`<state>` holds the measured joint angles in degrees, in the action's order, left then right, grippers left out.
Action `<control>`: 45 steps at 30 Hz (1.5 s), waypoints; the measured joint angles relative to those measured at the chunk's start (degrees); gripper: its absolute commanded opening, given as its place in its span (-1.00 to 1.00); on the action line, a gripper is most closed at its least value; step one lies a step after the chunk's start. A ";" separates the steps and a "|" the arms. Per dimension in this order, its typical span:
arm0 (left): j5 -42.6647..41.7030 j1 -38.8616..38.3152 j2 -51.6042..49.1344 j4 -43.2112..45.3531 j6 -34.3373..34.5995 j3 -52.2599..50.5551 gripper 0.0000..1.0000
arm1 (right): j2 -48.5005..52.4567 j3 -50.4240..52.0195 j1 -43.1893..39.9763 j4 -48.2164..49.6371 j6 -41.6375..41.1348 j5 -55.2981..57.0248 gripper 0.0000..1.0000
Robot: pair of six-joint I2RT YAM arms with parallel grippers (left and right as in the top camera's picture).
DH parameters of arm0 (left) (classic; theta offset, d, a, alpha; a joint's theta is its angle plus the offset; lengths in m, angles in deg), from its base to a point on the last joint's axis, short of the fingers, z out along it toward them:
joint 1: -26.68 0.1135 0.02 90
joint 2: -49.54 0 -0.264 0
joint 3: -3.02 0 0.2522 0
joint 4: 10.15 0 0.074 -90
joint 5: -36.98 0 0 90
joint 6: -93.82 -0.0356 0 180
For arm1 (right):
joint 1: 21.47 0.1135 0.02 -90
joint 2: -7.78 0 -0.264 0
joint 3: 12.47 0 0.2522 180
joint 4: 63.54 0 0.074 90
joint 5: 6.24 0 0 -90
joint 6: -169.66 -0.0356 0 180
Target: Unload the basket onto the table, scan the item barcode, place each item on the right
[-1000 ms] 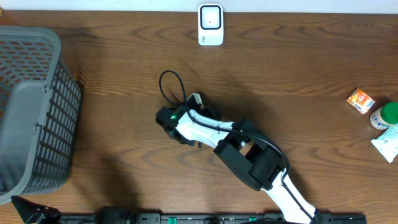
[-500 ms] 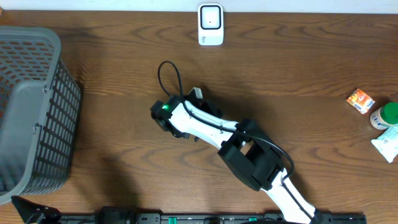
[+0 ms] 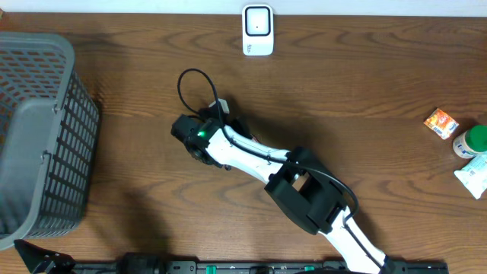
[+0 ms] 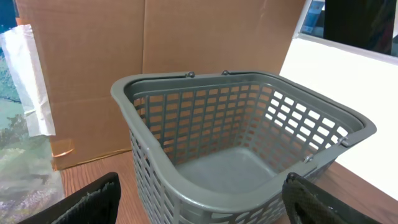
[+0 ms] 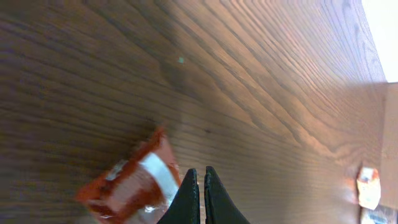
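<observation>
So the right gripper [image 5: 199, 177] has its fingers pressed tight together. An orange snack packet [image 5: 130, 186] with a white label sits right against the left finger, and it looks pinched by its edge, though I can't see the actual contact. From overhead the packet is hidden under the wrist, somewhere left of the middle of the wooden table [image 3: 365, 91]. A loop of black cable [image 3: 190, 87] sticks out just above the wrist.

My read is that this is the carry step, packet in hand and not at the scanner. The white barcode scanner [image 3: 257, 30] stands at the far edge, up and to the right of the gripper and well apart from it. The next move is probably to open the gripper and leave the packet on the table. I can't tell which face has the barcode.

There's plenty of bare wood between gripper and scanner. The grey plastic basket [image 3: 53, 46] fills the left side. A small orange box [image 3: 440, 122], a green-capped bottle [image 3: 472, 141] and a white pack [image 3: 473, 175] crowd the right edge, well out of the way.

The left gripper [image 4: 200, 186] is wide apart and holding nothing, looking into the basket.
</observation>
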<state>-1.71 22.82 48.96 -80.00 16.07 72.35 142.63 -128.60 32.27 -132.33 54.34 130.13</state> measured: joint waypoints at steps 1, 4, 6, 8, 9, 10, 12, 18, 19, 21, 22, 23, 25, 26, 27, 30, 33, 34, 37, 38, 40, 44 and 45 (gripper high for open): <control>-0.02 0.00 0.00 0.00 -0.02 0.00 0.67 | 0.00 0.55 0.11 1.22 0.37 -0.37 -0.97; -0.02 0.00 0.00 -0.02 -0.02 0.00 0.67 | 0.00 2.58 0.42 3.72 0.83 -0.61 -0.97; -0.02 0.00 0.00 -0.04 -0.02 0.00 0.67 | -0.02 3.96 0.50 3.85 1.03 -1.68 -0.96; -0.02 0.00 0.00 -0.04 0.00 0.00 0.67 | 0.00 4.70 0.59 4.02 1.18 -3.67 -0.97; -0.02 0.00 0.00 -0.04 -0.02 0.00 0.67 | -0.04 5.16 0.92 3.72 1.29 -3.80 -0.97; 0.00 0.00 0.00 -0.04 -0.02 0.00 0.67 | -0.15 5.16 1.25 3.67 1.33 -4.26 -0.97; -0.02 0.00 0.00 -0.07 -0.02 0.00 0.67 | -0.28 5.14 1.95 3.45 1.75 -4.61 -0.97; -0.02 0.00 0.00 -0.07 -0.02 0.00 0.67 | -0.26 2.71 4.76 -4.37 2.82 -6.08 -0.81; -0.02 0.00 0.00 -0.07 -0.02 0.00 0.67 | -0.26 1.53 5.03 -7.13 2.43 -6.64 -0.42; 0.00 0.00 0.00 -0.09 0.00 0.00 0.67 | -0.57 -1.11 4.98 -11.19 1.95 -8.09 0.09; 0.00 0.00 0.00 -0.09 -0.02 0.00 0.67 | -0.79 -2.40 4.76 -13.51 1.57 -9.07 0.33; -0.02 0.00 0.00 -0.07 -0.02 0.00 0.67 | -1.60 -3.43 4.39 -15.63 1.25 -10.45 0.55; 0.00 0.00 0.00 -0.07 0.00 0.00 0.67 | -3.98 -4.74 3.54 -17.20 0.44 -13.46 0.81; -0.02 0.00 0.00 -0.09 -0.02 0.00 0.67 | -5.68 -5.18 2.97 -17.62 0.13 -15.50 0.80; -0.02 0.00 0.00 -0.07 -0.02 0.00 0.67 | -7.93 -5.73 2.19 -17.84 -0.57 -18.14 0.78; -0.02 0.00 0.00 -0.07 -0.02 0.00 0.67 | -15.26 -6.86 -1.05 -18.51 -5.09 -27.45 0.75; -0.02 0.00 0.00 -0.07 -0.02 0.00 0.67 | -21.57 -7.91 -6.01 -18.99 -12.17 -38.01 0.66; -0.02 0.00 0.00 -0.07 0.00 0.00 0.67 | -22.95 -8.15 -7.89 -18.21 -14.12 -41.24 0.52; -0.02 0.00 0.00 0.11 0.00 0.00 0.67 | -24.02 -8.46 -11.80 -16.39 -17.16 -47.21 0.17; -0.02 0.00 0.00 0.20 0.00 0.00 0.67 | -23.87 -8.46 -12.61 -16.33 -17.22 -48.68 0.26; -0.02 0.00 0.00 0.20 -0.02 0.00 0.67 | -23.41 -8.46 -13.55 -16.83 -17.75 -51.17 0.43; 0.00 0.00 0.00 0.22 -0.02 0.00 0.67 | -23.15 -8.44 -13.86 -20.92 -25.62 -57.83 0.61; -0.02 0.00 0.00 0.24 -0.02 0.00 0.67 | -23.15 -8.41 -13.88 -22.71 -29.51 -60.24 0.73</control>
<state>-1.73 22.82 48.96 -79.76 16.05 72.35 119.48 -137.01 18.39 -155.04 24.83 69.89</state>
